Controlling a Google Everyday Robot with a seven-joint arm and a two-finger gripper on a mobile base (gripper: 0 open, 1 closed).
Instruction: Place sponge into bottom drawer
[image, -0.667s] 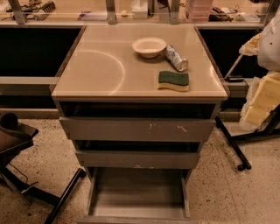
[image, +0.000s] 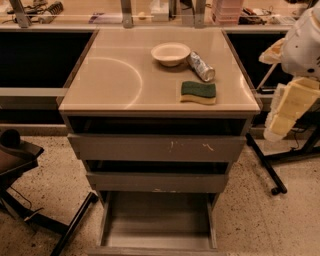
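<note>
The sponge (image: 198, 92), dark green on top of yellow foam, lies flat on the beige cabinet top (image: 110, 75), near its front right corner. The bottom drawer (image: 157, 220) is pulled out at floor level, and its flat grey floor is bare. My gripper (image: 285, 112) hangs at the right edge of the view, cream-coloured under a white arm. It is to the right of the cabinet, apart from the sponge and higher than the top. It holds nothing that I can see.
A white bowl (image: 170, 53) and a can lying on its side (image: 201, 66) sit behind the sponge. Two grey drawer fronts (image: 155, 148) (image: 157, 182) are above the open drawer. Dark chair parts (image: 20, 155) stand at the left, black stand legs (image: 267, 170) at the right.
</note>
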